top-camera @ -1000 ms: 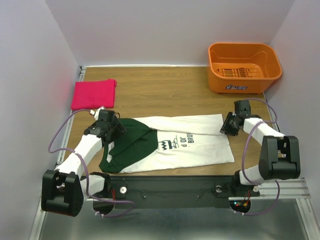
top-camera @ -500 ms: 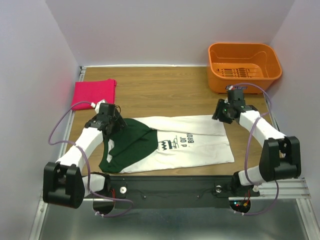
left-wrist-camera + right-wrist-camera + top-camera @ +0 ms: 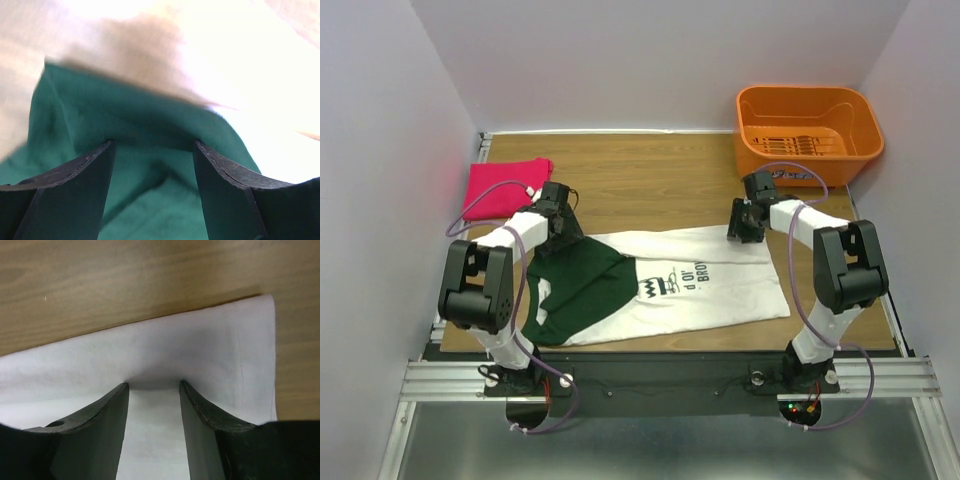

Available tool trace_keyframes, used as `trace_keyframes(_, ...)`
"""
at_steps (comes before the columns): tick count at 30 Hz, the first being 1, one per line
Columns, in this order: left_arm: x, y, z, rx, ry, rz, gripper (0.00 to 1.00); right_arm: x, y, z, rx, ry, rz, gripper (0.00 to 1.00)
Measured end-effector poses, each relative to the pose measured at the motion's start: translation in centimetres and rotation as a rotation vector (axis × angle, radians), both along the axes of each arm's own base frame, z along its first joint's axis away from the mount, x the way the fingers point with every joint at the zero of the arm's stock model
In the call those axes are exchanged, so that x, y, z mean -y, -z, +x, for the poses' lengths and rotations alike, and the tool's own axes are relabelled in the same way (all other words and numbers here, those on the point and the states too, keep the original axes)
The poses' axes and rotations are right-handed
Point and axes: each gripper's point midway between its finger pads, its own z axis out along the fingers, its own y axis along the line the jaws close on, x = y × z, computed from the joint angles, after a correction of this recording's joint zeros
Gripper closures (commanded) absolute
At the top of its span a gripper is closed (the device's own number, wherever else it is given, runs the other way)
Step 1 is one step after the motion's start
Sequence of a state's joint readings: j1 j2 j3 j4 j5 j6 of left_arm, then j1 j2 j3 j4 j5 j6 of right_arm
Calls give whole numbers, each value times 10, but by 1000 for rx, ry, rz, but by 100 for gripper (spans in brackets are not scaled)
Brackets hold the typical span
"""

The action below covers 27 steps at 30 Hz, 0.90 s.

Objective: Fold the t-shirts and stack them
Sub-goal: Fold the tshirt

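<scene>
The white t-shirt (image 3: pixel 710 290) with a dark green sleeve (image 3: pixel 575 290) and black print lies spread flat across the middle of the table. The pink t-shirt (image 3: pixel 505 187) lies folded at the far left. My left gripper (image 3: pixel 560 226) is at the far edge of the green sleeve. In the left wrist view it (image 3: pixel 152 146) is open, tips down on the green cloth (image 3: pixel 150 200). My right gripper (image 3: pixel 740 228) is at the shirt's far right corner. There it (image 3: pixel 153 385) is open with its tips on the white cloth (image 3: pixel 150 350), which lies flat between the fingers.
An orange plastic basket (image 3: pixel 808 130) stands at the far right corner. Bare wooden table (image 3: pixel 650 180) stretches between the pink t-shirt and the basket. White walls close in the back and both sides.
Both arms have reached away from their bases to the white shirt's far edge. The left gripper moved forward and down, the right gripper forward and left. The right fingers stand wider apart.
</scene>
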<state>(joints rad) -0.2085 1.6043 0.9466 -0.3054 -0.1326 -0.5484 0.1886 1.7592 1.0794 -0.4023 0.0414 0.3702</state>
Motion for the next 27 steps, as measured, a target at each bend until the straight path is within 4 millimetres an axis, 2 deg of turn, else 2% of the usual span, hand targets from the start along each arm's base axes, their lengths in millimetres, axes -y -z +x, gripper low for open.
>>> trace_keyframes(6,8,7,39,-4,28,8,25,14,-1,36,53,42,-61,48)
trace_keyframes(9,13,0,56,21,53,5,23,26,-3,47,72,60,-91,45)
trace_keyframes(12,19,-17,64,65,98,5,20,32,-5,47,73,46,-98,40)
trace_keyframes(14,22,-31,63,95,139,6,19,31,-10,45,81,31,-90,35)
trace_keyframes(15,26,-39,61,120,165,2,18,31,-14,42,87,23,-82,30)
trace_keyframes(16,30,-53,54,159,213,-8,15,29,-22,38,102,13,-70,27)
trace_keyframes(20,42,-86,33,256,336,-37,12,15,-64,16,189,-39,20,17)
trace_keyframes(22,45,-87,22,274,396,-41,12,5,-90,1,249,-78,84,14)
trace_keyframes(27,46,-47,-3,184,473,-49,16,-13,-136,-30,359,-149,200,12)
